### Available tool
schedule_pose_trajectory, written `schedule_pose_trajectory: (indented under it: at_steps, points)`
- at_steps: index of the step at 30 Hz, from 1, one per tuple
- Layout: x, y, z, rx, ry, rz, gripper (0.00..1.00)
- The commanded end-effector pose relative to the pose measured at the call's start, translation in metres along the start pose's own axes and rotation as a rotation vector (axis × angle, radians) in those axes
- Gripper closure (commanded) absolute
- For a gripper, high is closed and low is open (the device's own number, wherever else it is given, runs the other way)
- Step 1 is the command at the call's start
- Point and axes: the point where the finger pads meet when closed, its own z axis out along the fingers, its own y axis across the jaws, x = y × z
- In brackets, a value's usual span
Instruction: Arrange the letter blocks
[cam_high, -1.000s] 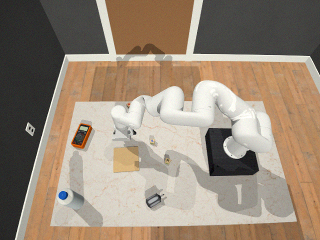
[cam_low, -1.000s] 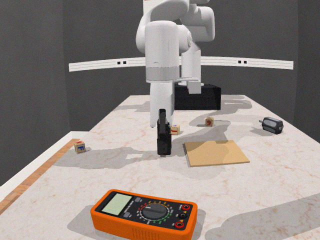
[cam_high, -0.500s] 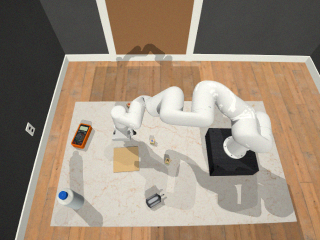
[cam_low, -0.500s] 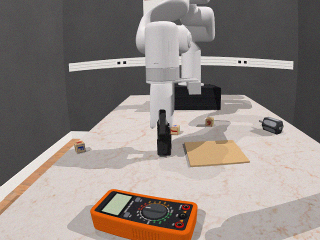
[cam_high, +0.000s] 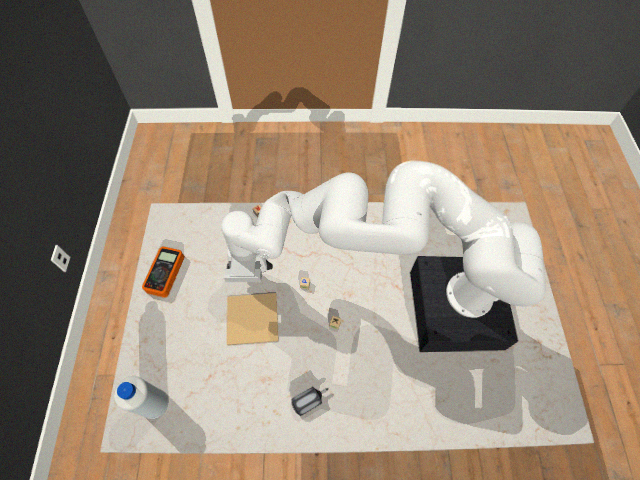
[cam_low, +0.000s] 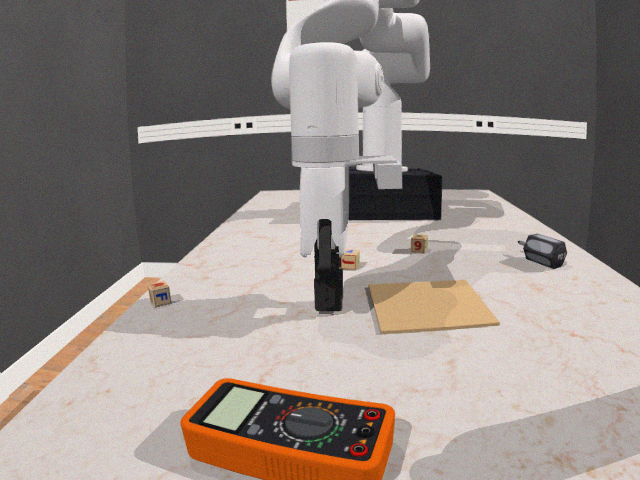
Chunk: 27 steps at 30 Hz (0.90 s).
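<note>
The tan mat (cam_high: 252,317) lies flat on the marble table; it also shows in the exterior view (cam_low: 431,305). My gripper (cam_low: 328,302) (cam_high: 244,272) hangs straight down, fingertips almost at the table top, just beside the mat's edge; from above it sits just behind the mat. It is shut on a block that the black fingers hide. A block with a blue F (cam_low: 159,294) stands far off near the table edge, partly under my arm (cam_high: 256,209). A block with a red mark (cam_low: 350,259) (cam_high: 305,281) and a block showing a 9 (cam_low: 418,243) (cam_high: 335,321) stand off the mat.
An orange multimeter (cam_high: 163,271) (cam_low: 289,426) lies beyond the mat from the base. A white bottle with a blue cap (cam_high: 138,396) stands at a table corner. A black plug adapter (cam_high: 308,398) (cam_low: 543,250) lies near the table edge. My black base (cam_high: 462,304) is opposite.
</note>
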Motion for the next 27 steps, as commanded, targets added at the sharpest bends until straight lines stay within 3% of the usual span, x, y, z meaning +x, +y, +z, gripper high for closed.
schedule_pose_trajectory:
  at_steps: [1,27]
  points:
    - [-0.0004,0.0024,-0.0029,-0.006,-0.001,0.0,0.77]
    - [-0.0004,0.0024,0.0011,-0.006,-0.001,0.0,0.77]
